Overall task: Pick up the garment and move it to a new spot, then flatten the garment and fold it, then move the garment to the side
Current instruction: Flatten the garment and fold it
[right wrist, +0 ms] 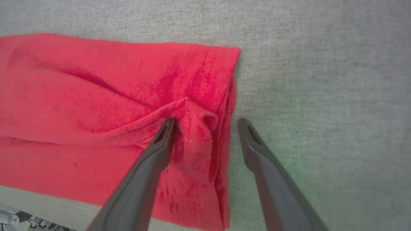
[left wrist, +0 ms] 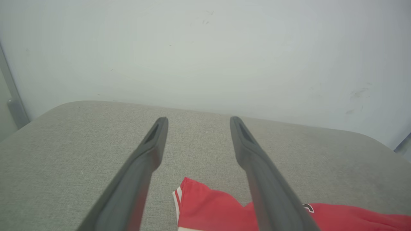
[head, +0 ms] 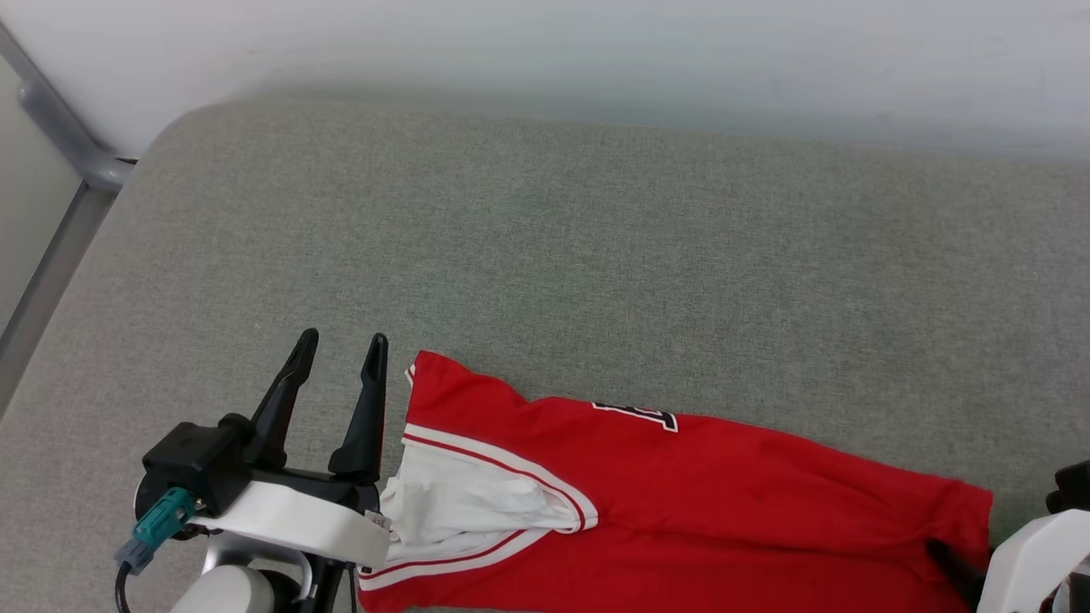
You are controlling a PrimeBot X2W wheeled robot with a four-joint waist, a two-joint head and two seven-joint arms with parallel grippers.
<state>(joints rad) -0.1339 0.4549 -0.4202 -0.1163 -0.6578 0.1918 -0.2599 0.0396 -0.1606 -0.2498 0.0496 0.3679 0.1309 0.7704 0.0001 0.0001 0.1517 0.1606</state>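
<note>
Where the garment lies: the garment is spread along the near edge of the grey cushion, with its trimmed end toward the left gripper and its plain red hem toward the right.
Left gripper: the left gripper has its fingers spread wide and holds nothing, just beside the trimmed end.
Right gripper: the right gripper has its jaws wide. One finger sits at a raised ridge of red cloth by the hem, the other over bare cushion.
Head view adds: the white panel bordered by striped trim.
Left wrist view adds: the pale wall with faint scuffs.
Right wrist view adds: creases running to the hem.
Writing: the dark printed number has a white outline, but only its edge shows, so it is unreadable.
</note>
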